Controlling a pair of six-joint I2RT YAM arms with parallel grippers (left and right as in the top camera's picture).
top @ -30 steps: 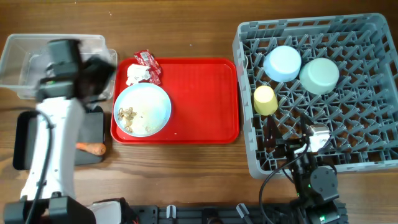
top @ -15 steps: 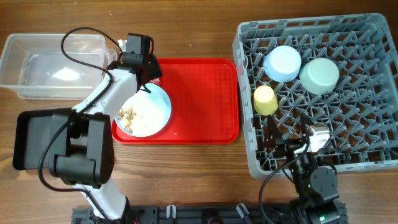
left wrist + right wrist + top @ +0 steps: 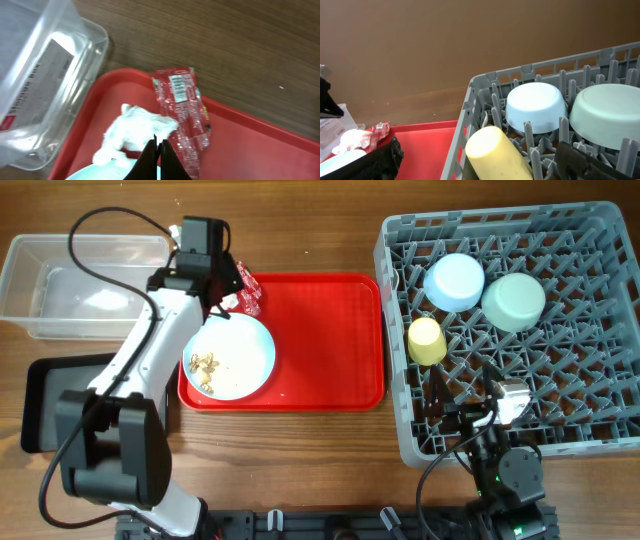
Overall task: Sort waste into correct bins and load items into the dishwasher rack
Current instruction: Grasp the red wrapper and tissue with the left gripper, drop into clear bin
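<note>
My left gripper (image 3: 228, 292) (image 3: 160, 143) is over the red tray's back left corner, shut above the crumpled white tissue (image 3: 130, 127). The red snack wrapper (image 3: 182, 107) (image 3: 247, 295) lies just right of it. The large pale plate (image 3: 230, 357) with beige crumbs (image 3: 204, 364) sits on the tray below. The clear tub (image 3: 60, 290) and black tray (image 3: 40, 405) are at the left. The grey rack (image 3: 560, 410) holds the yellow cup (image 3: 427, 340), pale blue bowl (image 3: 454, 281) and mint bowl (image 3: 513, 300). My right gripper (image 3: 485, 167) stands open over the rack's front.
The red serving tray (image 3: 320, 340) lies between the bins and the rack. My left arm stretches from the front left across the black tray to the tray's corner. Bare wooden table runs along the back edge.
The left arm swung from over the bins to the red tray's back left corner. Its jaws went from open to shut above the tissue. The right arm has not moved.
</note>
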